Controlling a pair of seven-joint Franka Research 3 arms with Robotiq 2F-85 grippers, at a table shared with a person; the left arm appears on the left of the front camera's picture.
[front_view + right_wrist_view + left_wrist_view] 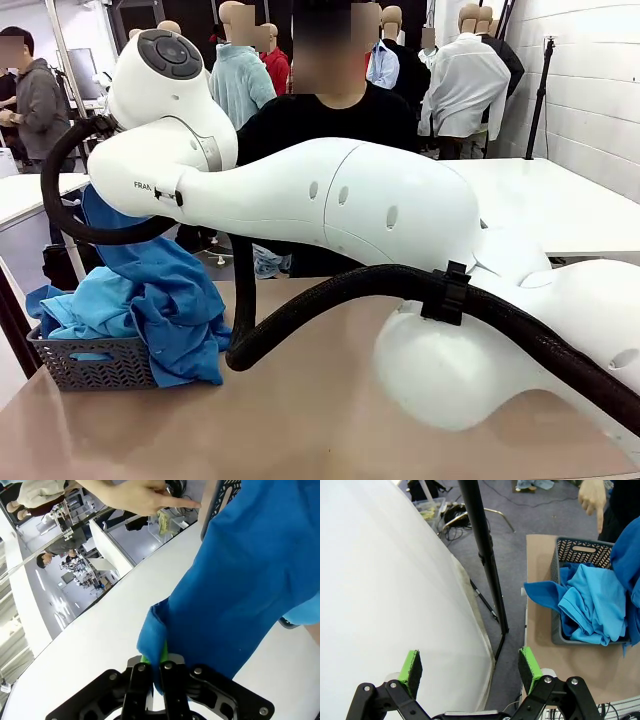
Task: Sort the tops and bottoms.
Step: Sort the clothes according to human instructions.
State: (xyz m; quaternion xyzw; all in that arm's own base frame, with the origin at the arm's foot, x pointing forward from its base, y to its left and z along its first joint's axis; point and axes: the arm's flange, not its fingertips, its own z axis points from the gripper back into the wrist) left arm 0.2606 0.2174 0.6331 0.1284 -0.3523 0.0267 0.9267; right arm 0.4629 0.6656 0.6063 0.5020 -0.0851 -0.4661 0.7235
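Note:
A royal-blue top (240, 580) hangs stretched from my right gripper (161, 659), which is shut on a bunched edge of the cloth. In the front view this top (175, 300) drapes from behind my right arm down over the side of a grey basket (95, 365). A light sky-blue top (85, 310) lies crumpled inside that basket. My left gripper (470, 667) stands open and holds nothing, off the table's side over the floor, with the basket (580, 555) and the sky-blue top (592, 605) ahead of it. The bottoms are out of view.
My right arm (380, 205) spans the tan table (300, 430) from right to left. A person in black (330, 120) stands at the far side, one hand (592, 497) pointing down near the basket. A black stand pole (482, 555) rises beside the table.

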